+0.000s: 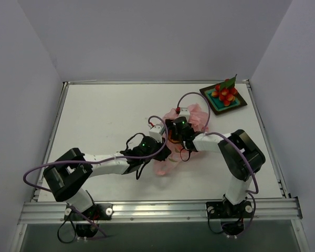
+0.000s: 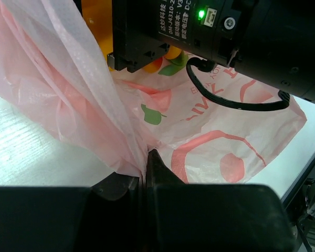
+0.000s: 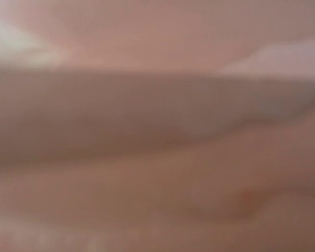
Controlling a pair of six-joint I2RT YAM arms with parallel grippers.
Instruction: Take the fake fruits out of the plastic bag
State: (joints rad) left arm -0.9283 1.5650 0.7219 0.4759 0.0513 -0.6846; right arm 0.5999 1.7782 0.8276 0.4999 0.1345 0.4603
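The pink plastic bag [image 1: 197,116] lies crumpled at the table's middle. My left gripper [image 2: 145,164] is shut on a gathered fold of its film, at the bag's left edge [image 1: 165,164]. My right gripper [image 1: 174,135] reaches into the bag from the right; its jaws are hidden by film. The right wrist view is filled with blurred pink film [image 3: 157,126]. In the left wrist view the right gripper's black body [image 2: 226,31] hangs over the bag, with a bit of orange and green [image 2: 165,62] under it. Several fake fruits [image 1: 224,93], red and orange with a green leaf, sit on the tray.
The dark square tray [image 1: 212,105] with a teal centre stands at the back right corner. White walls enclose the table on three sides. A metal rail [image 1: 157,210] runs along the near edge. Purple cables loop over both arms.
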